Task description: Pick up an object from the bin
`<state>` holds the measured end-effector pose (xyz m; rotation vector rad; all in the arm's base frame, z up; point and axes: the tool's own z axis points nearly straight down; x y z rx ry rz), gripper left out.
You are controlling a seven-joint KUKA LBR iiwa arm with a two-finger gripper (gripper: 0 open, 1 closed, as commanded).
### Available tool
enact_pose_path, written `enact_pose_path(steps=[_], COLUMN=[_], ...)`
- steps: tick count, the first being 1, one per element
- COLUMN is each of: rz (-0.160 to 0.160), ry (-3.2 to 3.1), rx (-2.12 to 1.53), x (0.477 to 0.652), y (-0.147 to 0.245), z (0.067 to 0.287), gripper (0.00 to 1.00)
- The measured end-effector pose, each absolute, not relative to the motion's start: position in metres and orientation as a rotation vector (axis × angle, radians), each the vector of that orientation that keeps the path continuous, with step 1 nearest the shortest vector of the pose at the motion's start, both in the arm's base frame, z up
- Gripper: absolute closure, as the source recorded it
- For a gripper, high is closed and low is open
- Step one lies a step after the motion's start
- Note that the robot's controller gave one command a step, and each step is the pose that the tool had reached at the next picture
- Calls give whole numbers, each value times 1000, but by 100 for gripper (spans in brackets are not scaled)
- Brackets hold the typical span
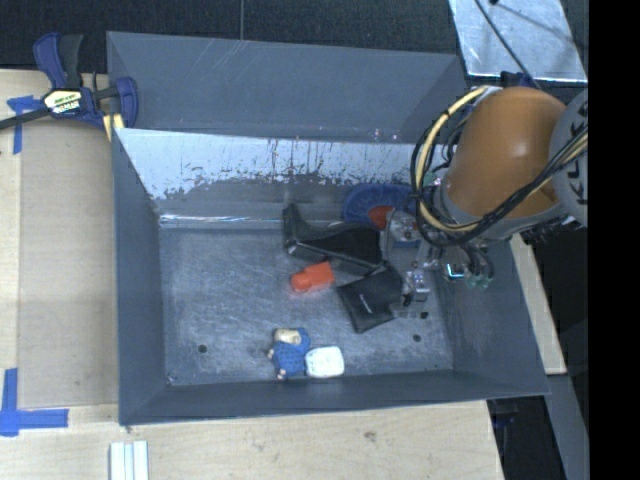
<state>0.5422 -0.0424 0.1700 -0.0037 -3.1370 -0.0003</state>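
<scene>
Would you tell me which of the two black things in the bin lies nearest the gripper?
The flat, squarish black piece, right beside the gripper; the longer black piece lies farther off, toward the back wall.

One camera looks down from above and somewhat to one side of my gripper, far enough off to take in the whole bin around it.

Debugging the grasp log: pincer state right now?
Pincer: cannot be told, open or closed; it is down beside the black flat piece, right side of bin.
</scene>
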Motion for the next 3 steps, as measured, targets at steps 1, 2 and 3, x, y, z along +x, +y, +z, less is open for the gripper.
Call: enact_pose_path(steps=[1, 2, 3], rz=[1, 6, 2], ry=[-3155, -3150, -3150], rx=[-32, -28, -47], x=[538, 537, 531], y=[-58, -60, -64], z=[76, 78, 132], gripper=[0, 100, 100])
